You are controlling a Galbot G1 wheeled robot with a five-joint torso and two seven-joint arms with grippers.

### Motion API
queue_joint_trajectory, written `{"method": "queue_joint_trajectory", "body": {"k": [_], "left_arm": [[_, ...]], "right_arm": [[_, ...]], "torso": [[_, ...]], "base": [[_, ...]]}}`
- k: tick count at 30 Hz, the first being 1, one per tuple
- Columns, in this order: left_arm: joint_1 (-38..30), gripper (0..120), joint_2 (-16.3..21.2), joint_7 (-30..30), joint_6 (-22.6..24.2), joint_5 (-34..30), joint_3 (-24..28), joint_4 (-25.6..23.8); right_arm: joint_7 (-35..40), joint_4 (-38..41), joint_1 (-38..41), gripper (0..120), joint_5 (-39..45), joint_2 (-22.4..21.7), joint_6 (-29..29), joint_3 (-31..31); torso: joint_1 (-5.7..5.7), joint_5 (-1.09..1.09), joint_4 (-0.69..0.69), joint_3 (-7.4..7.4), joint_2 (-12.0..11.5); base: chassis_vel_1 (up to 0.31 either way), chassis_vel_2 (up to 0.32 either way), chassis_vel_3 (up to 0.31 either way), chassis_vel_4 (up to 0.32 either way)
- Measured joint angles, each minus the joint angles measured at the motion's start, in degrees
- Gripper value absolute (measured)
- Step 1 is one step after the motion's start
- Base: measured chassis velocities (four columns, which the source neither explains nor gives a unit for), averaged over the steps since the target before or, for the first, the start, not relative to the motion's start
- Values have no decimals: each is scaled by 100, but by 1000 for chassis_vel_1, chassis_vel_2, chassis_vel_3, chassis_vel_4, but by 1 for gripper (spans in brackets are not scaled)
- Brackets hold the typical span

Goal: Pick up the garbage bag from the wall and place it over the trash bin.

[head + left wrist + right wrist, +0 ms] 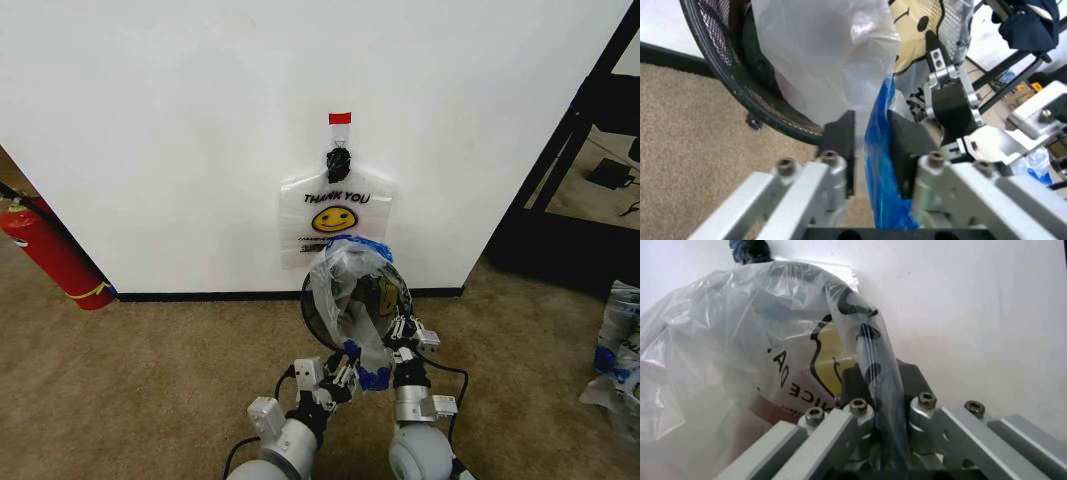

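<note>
Garbage bag (352, 290) sits draped over the mouth of the trash bin (312, 312), which stands on the carpet (150, 380) just in front of the wall (200, 120). Your left tool (345, 372) is closing on a blue-patched fold of the bag at the bin's near rim; in the left wrist view you can see both dark fingers (840, 145) on either side of the blue plastic (881, 165), with the black mesh of the bin curving away beside them. Your right tool (403, 335) is clamped on the bag's edge at the bin's right rim; the right wrist view shows a twisted strip of clear film (873, 375) pinched between its fingers (853, 385), the yellow smiley print and dark lettering bulging just beyond. Between the two tools the clear film billows up above the bin opening. On the wall behind, a second bag (334, 212) printed "THANK YOU" with a smiley hangs from a black hook (339, 163) under a red tape tab (340, 118). A red fire extinguisher (50, 255) leans at the wall well to your left.
</note>
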Motion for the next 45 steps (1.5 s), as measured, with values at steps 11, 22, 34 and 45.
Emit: {"method": "queue_joint_trajectory", "body": {"k": [11,22,34,45], "left_arm": [[-80,0,-55,13,155,-360,6,85],[-141,0,-3,363,4,-305,0,152],[158,0,131,725,-481,190,-100,218],[144,0,142,737,-591,492,-248,512]], "right_arm": [[-12,-38,102,1,3,-22,-8,-41],[83,63,168,1,699,-55,-211,-66],[300,312,389,1,2151,-147,-625,-40],[243,982,319,1,3405,-304,-1003,-28]], "torso": [[0,0,1,0,-1],[0,0,0,0,-1],[0,0,0,0,-1],[0,0,1,0,-1]], "base": [[0,0,0,0],[0,0,0,0],[0,0,0,0],[0,0,0,0]]}}
